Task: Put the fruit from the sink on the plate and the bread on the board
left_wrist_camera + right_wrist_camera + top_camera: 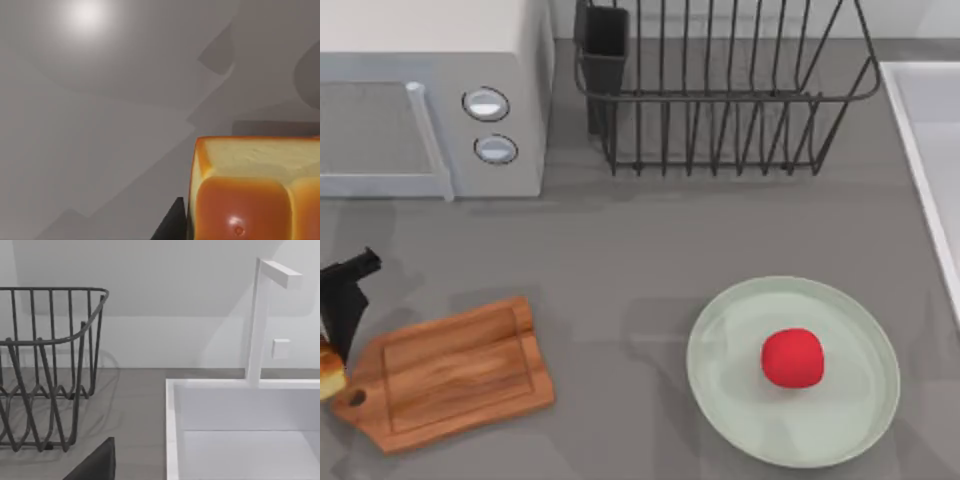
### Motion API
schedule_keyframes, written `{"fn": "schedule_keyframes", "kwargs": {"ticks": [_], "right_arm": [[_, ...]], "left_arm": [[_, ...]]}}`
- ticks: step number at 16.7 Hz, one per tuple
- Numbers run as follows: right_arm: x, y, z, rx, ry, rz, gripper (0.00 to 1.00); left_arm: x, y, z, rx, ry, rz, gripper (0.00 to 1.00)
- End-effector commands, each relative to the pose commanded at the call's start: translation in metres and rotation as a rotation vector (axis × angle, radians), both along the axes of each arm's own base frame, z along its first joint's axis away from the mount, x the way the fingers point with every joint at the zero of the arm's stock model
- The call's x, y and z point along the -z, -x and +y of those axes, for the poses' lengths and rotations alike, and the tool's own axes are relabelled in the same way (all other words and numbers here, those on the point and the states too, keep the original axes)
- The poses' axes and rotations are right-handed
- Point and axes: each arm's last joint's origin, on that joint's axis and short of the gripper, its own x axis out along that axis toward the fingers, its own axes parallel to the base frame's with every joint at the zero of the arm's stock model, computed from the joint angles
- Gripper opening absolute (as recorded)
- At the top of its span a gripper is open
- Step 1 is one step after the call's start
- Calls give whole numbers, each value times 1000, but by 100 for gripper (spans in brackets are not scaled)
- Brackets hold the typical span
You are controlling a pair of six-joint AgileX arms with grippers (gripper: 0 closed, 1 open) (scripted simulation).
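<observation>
The red fruit lies a little right of centre on the mint-green plate at the front right. The wooden board lies bare at the front left, its handle toward the table's left edge. At that edge my left gripper is shut on the golden-brown bread, just beside the board's handle. The left wrist view shows the bread close up, against a dark finger. The sink runs along the right edge. In the right wrist view a dark fingertip shows near the sink.
A microwave stands at the back left. A black wire dish rack with a cutlery cup fills the back middle. A white tap rises behind the sink. Bare grey counter lies between board and plate.
</observation>
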Motion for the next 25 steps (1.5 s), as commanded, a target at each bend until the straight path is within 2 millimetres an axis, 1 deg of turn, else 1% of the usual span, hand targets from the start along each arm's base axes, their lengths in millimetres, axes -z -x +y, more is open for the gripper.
{"fn": "schedule_keyframes", "kwargs": {"ticks": [2, 5, 9, 12, 15, 18, 25], "right_arm": [[0, 0, 0, 0, 0, 0, 100], [0, 0, 0, 0, 0, 0, 100], [0, 0, 0, 0, 0, 0, 100], [0, 0, 0, 0, 0, 0, 100], [0, 0, 0, 0, 0, 0, 100], [0, 0, 0, 0, 0, 0, 100], [0, 0, 0, 0, 0, 0, 100]], "left_arm": [[1, 3, -15, -183, -60, 21, 0], [0, 8, -37, -404, -138, 18, 0], [-6, 15, -65, -611, -197, -36, 0], [-17, 18, -82, -726, -197, -113, 0], [-30, 21, -94, -808, -170, -188, 0], [-38, 23, -101, -848, -149, -229, 0], [-37, 22, -100, -854, -151, -227, 0]]}}
